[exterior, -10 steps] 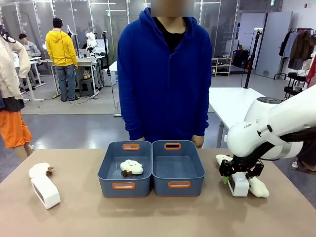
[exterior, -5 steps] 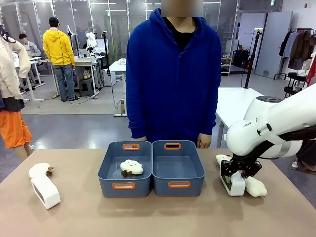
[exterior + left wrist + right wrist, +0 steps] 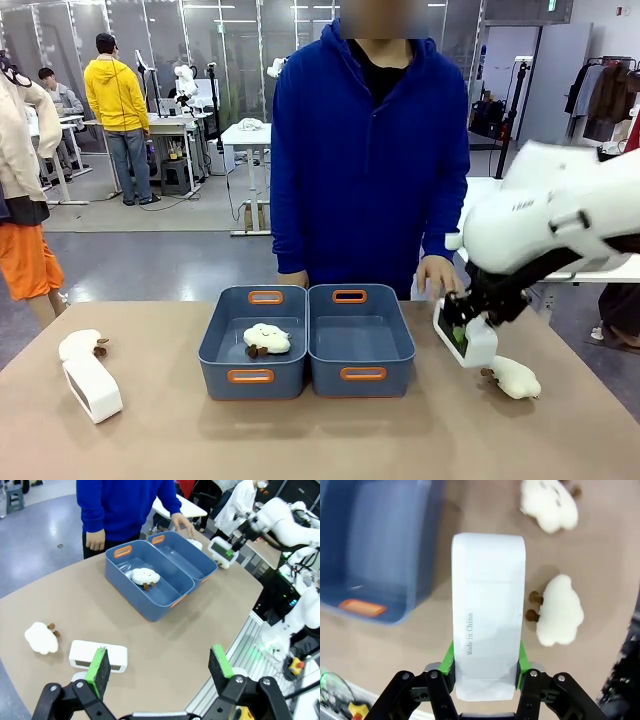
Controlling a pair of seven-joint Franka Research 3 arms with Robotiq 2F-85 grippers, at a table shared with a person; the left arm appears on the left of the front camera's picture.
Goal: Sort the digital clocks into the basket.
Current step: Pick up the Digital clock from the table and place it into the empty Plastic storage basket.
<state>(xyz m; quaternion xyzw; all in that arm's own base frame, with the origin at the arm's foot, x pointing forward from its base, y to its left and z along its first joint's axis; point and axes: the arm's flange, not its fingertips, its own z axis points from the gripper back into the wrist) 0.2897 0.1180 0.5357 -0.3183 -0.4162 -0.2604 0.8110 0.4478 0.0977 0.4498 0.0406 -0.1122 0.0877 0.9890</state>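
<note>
One clock (image 3: 488, 605) is clamped in the right gripper (image 3: 485, 661), held off the table (image 3: 300, 440) just right of the right basket (image 3: 408, 340) and near a cloud toy (image 3: 515, 377). The other clock (image 3: 92, 388) lies on the table at the far left, beside another cloud toy (image 3: 78, 345). The left gripper (image 3: 160, 662) hangs over the table, jaws wide apart, holding nothing.

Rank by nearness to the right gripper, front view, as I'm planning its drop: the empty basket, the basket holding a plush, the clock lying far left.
1. Empty basket, just left of the right gripper and its held clock.
2. Basket with plush, left of centre.
3. Lying clock, far left.
</note>
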